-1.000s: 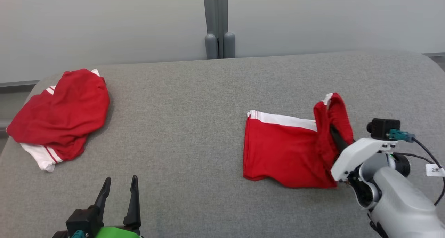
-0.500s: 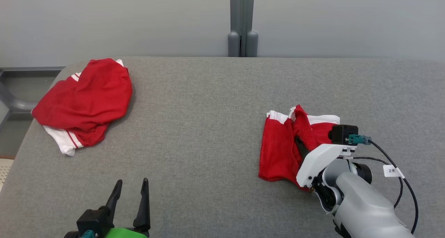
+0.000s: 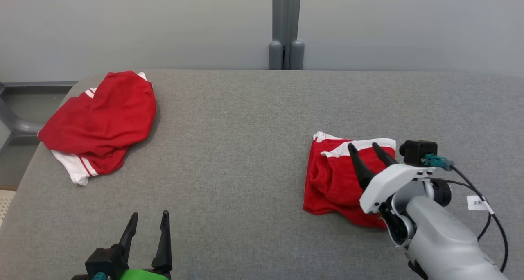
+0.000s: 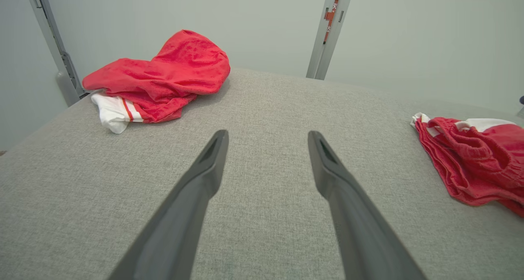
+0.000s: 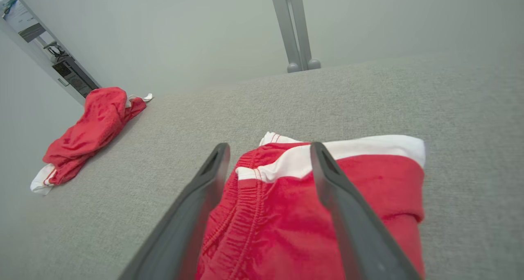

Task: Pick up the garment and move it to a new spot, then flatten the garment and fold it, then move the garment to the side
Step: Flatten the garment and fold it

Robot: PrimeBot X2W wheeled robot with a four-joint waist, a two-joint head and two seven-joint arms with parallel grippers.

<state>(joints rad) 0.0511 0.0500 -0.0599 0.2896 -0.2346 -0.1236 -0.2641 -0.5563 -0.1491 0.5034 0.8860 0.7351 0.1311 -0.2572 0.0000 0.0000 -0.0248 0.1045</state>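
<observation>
Fingers of the left gripper (image 3: 150, 214) are seen spread wide at the near edge of the grey fabric-covered table (image 3: 229, 149). Nothing is held between them, and bare cloth lies beneath.

Further right and a little farther on, the two dark fingers of the right gripper (image 3: 362, 145) are likewise held apart over the red fabric garment with a white band (image 3: 331, 181). No cloth is pinched between them. Whether the fingertips touch the fabric cannot be told.

That garment is laid in a loosely folded, rumpled bundle on the right half of the table, with its white band turned toward the far side. In the right wrist view it is seen beneath the parted fingers.

Well apart from it, at the far left corner of the table, a crumpled red garment with white striped trim (image 3: 102, 116) is heaped. Beyond the far edge, a grey upright post (image 3: 285, 26) is set against a pale wall (image 3: 123, 26).
</observation>
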